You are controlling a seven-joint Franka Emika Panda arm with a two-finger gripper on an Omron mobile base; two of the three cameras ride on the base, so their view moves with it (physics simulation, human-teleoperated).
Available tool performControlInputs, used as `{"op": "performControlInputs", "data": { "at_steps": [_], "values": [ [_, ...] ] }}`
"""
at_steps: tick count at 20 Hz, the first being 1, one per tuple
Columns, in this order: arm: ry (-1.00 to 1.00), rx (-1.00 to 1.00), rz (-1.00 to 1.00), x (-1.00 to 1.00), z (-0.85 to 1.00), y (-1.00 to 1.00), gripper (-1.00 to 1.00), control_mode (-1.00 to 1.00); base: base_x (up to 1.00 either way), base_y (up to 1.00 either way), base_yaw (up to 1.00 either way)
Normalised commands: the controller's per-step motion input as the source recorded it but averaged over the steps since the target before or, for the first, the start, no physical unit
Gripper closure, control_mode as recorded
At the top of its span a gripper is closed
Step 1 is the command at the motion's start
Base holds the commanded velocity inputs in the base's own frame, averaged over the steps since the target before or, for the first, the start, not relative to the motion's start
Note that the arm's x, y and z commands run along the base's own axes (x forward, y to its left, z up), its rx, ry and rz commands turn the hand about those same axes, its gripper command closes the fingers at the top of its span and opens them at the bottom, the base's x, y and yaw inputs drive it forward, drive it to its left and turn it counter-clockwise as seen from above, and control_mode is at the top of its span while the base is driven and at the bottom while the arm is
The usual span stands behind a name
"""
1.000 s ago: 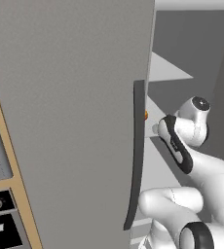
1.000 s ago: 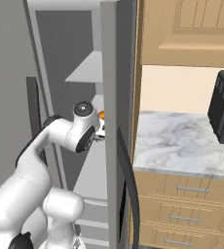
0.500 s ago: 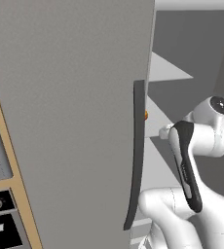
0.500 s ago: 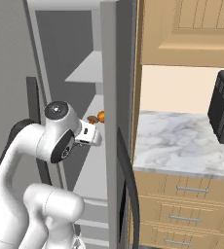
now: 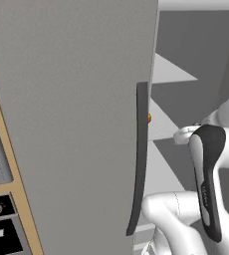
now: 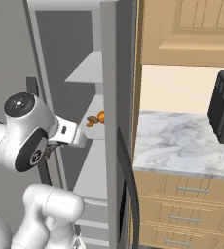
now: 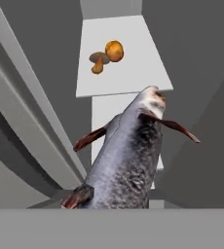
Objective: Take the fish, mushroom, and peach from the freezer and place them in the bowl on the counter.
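While the end effector, its jaws closed on the fish (image 7: 128,160), hangs before the open freezer (image 6: 111,73), the fish's long body could snag the door edge or slip, with mushroom (image 7: 99,60) and peach (image 7: 114,50) touching on the far shelf (image 7: 128,73).

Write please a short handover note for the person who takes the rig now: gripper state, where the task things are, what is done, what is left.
Gripper: shut on the fish, which fills the near part of the hand view, head pointing away.
Mushroom and peach: side by side on a white shelf of the open freezer; the peach also shows from the right base view.
Counter: right of the freezer.
Done: fish picked up.
Left: put the fish in the bowl, then fetch the mushroom and the peach.
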Motion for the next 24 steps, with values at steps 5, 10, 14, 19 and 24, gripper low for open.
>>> {"op": "performControlInputs", "data": {
  "at_steps": [5, 10, 14, 19, 24],
  "values": [
    [0.07, -0.06, 0.0, -0.65, 0.69, 0.25, 1.0, -1.0, 0.0, 0.0, 0.0],
    [0.06, -0.05, 0.03, -0.59, 0.57, 0.31, 1.0, -1.0, 0.0, 0.0, 0.0],
    [0.01, 0.0, 0.03, -0.47, 0.21, 0.08, 1.0, -1.0, 0.0, 0.0, 0.0],
    [0.0, 0.05, 0.01, -0.25, 0.0, -0.02, 1.0, -1.0, 0.0, 0.0, 0.0],
    [0.0, 0.03, 0.0, -0.06, 0.0, 0.0, 1.0, 1.0, -0.09, 0.0, 0.0]
  ]
}}
